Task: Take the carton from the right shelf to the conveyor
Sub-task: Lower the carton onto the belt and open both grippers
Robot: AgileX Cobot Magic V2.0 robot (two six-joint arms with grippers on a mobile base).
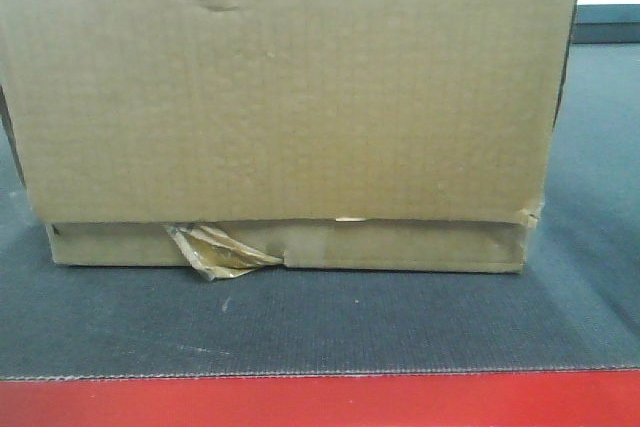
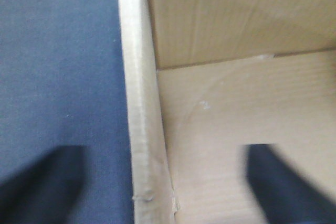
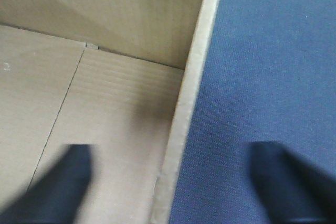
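The carton [image 1: 290, 97] was seen resting on the conveyor [image 1: 300, 332], set back from the red front edge [image 1: 300, 402] and filling most of the front view. Its top was creased, and yellowish tape [image 1: 215, 250] was peeled away from the lower flap [image 1: 400, 245]. The left end effector [image 2: 163, 182] was held released, its dark fingers [image 2: 47, 184] spread wide astride one side wall [image 2: 137, 103] of the open carton, one finger over the belt and the other over the carton's inner floor. The right end effector [image 3: 173, 182] was likewise left released, its fingers [image 3: 289, 182] spread astride the opposite wall [image 3: 197, 77]. Neither wall was seen to be gripped.
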